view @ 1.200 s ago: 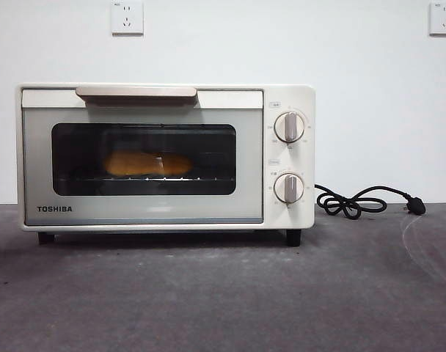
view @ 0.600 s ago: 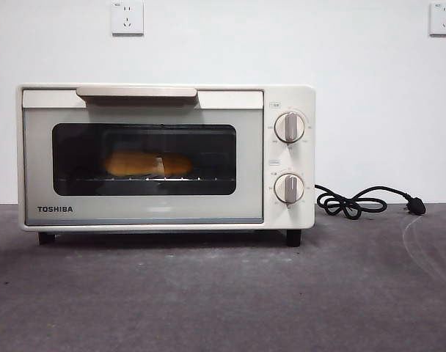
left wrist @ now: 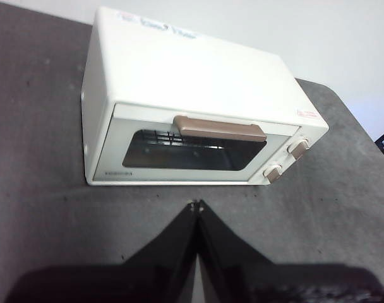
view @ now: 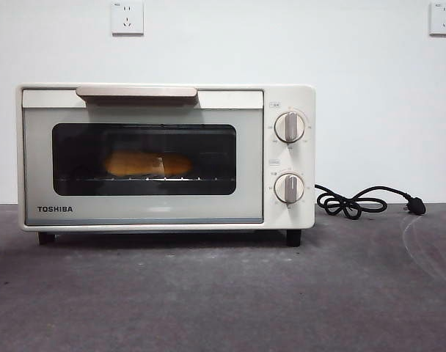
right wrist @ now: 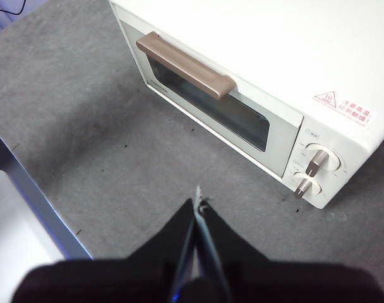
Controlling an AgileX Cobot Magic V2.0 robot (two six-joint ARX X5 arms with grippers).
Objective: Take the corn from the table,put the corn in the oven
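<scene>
The cream-white TOSHIBA oven [view: 164, 158] stands on the dark grey table [view: 223, 293] with its glass door closed. Behind the glass the yellow-orange corn [view: 146, 163] lies on the wire rack. In the left wrist view the oven [left wrist: 192, 107] sits beyond my left gripper [left wrist: 196, 205], whose jaws are shut with nothing between them, held above the table in front of the door. My right gripper [right wrist: 198, 203] is also shut and empty, hovering over the table in front of the oven [right wrist: 274, 82], near its knobs. Neither arm shows in the front view.
A black power cord with plug [view: 362, 202] lies coiled on the table right of the oven. Two wall sockets [view: 127, 17] are on the white wall behind. The table's edge [right wrist: 28, 189] shows in the right wrist view.
</scene>
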